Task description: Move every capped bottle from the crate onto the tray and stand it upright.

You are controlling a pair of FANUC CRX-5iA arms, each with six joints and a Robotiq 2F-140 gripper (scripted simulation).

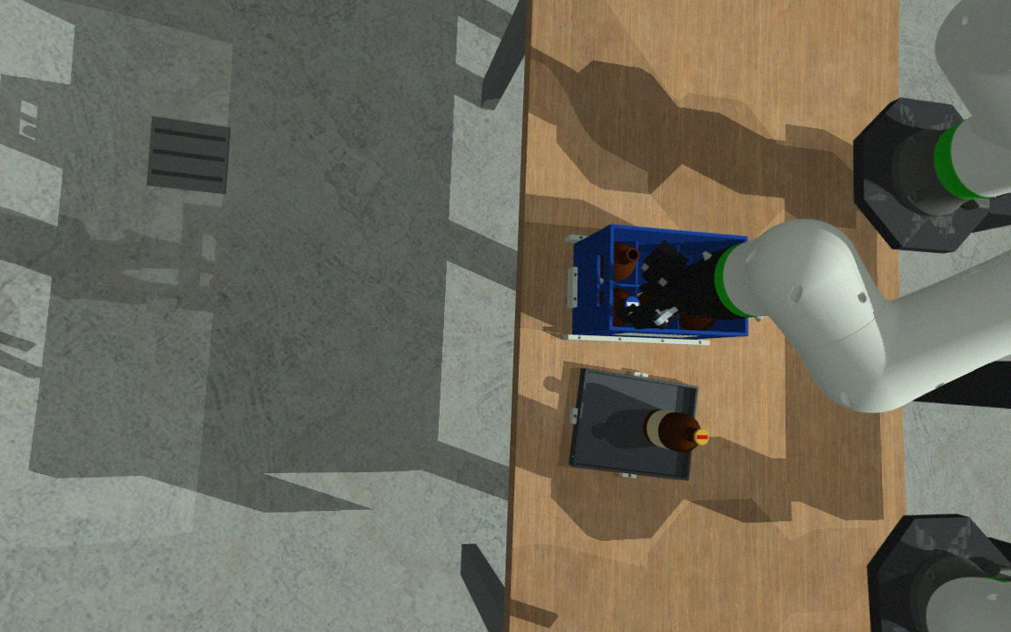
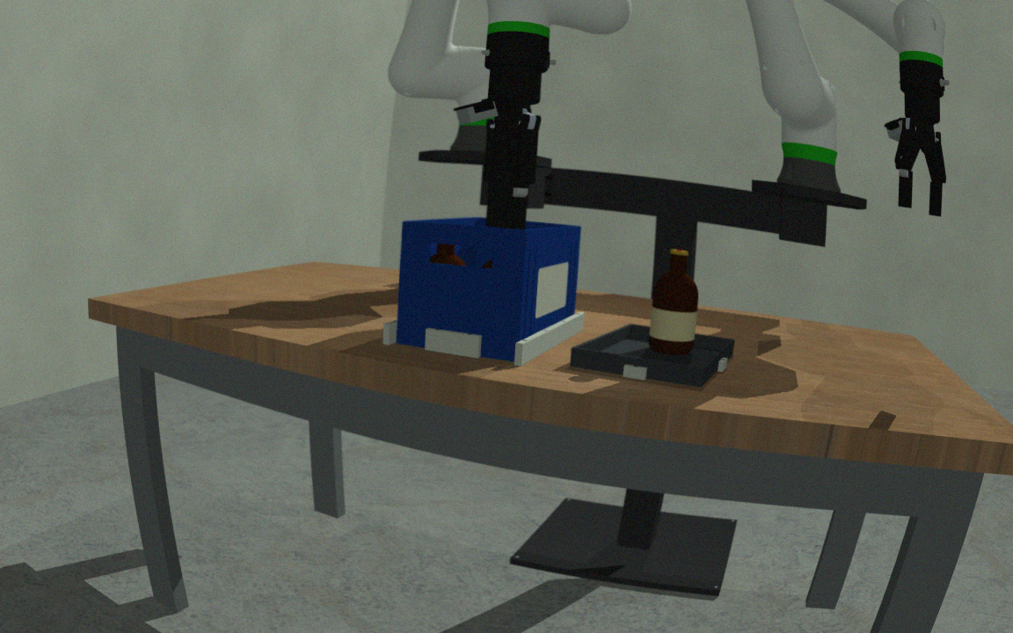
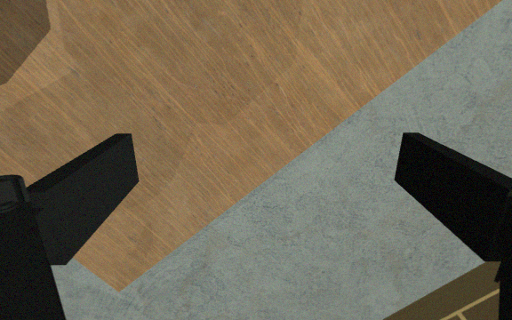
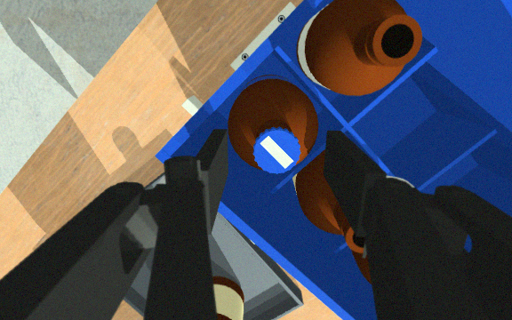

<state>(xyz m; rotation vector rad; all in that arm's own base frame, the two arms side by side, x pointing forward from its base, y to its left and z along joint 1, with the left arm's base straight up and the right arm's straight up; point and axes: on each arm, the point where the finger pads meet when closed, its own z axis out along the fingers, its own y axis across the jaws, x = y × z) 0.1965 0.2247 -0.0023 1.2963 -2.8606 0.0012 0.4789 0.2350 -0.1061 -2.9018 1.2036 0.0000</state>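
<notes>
The blue crate [image 1: 589,302] [image 2: 455,307] [image 4: 469,31] stands level. In its corner compartment is a brown bottle [image 4: 260,104] [image 1: 633,301] with a blue, white-striped cap [image 4: 276,150]. Open brown bottles [image 1: 620,263] [image 4: 349,76] [image 4: 316,200] stand in other compartments; my right finger partly hides one. My right gripper [image 2: 506,225] [image 4: 276,152] is partly open, fingers lowered into the crate on either side of the blue cap, holding nothing. A yellow-capped bottle [image 1: 674,430] [image 2: 673,299] [image 4: 229,303] stands upright on the dark tray [image 1: 607,451] [image 2: 612,360] [image 4: 256,262]. My left gripper [image 2: 919,206] [image 3: 268,157] is wide open and empty, away from both.
Pale brackets [image 1: 639,340] [image 2: 454,343] edge the crate, and small ones sit round the tray. The wooden table [image 1: 729,46] [image 2: 888,369] [image 3: 220,89] carries both. The left gripper hangs high near a table corner. The tray's part beside the yellow-capped bottle is free.
</notes>
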